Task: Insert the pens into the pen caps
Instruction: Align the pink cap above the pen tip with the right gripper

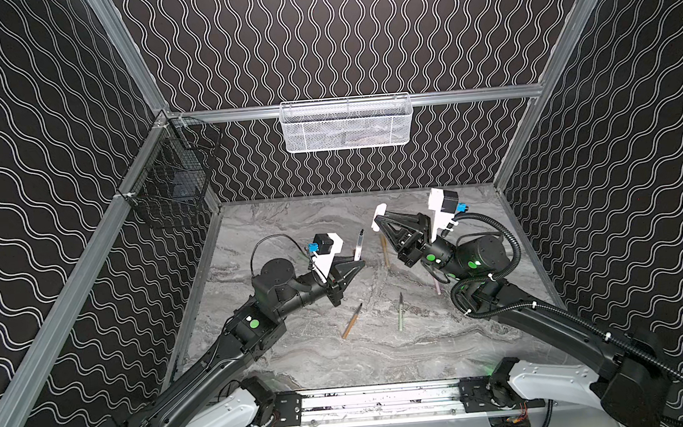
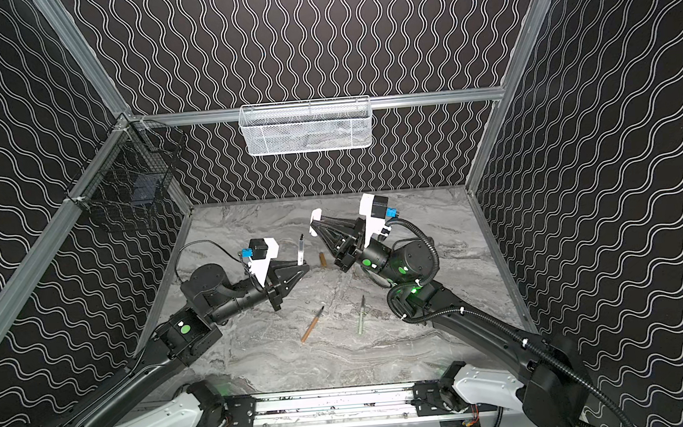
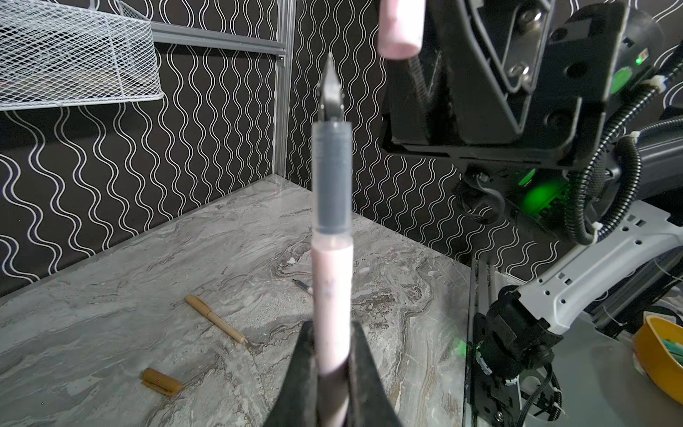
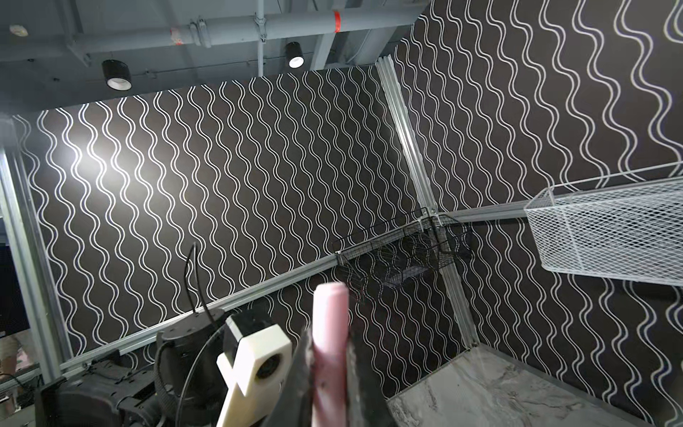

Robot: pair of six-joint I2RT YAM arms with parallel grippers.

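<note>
My left gripper [image 3: 330,332] [image 1: 357,263] is shut on a pink pen [image 3: 331,292] [image 1: 359,244], its dark nib pointing up. My right gripper [image 4: 330,340] [image 1: 378,220] is shut on a pink pen cap [image 4: 330,314] [image 3: 401,29]. The cap hangs a little above and beside the nib, apart from it. On the table lie a tan pen [image 1: 351,321], a pale green pen [image 1: 400,312], another tan pen [image 1: 385,250] [image 3: 216,319], a tan pen cap [image 2: 323,259] [image 3: 161,380], and a pink pen [image 1: 437,286] partly under the right arm.
A white mesh basket [image 1: 345,124] hangs on the back wall. A black wire basket [image 1: 170,182] hangs in the left corner. The marble table [image 1: 301,363] is walled on three sides. A yellow bowl [image 3: 661,355] sits beyond the table's edge by the right arm's base.
</note>
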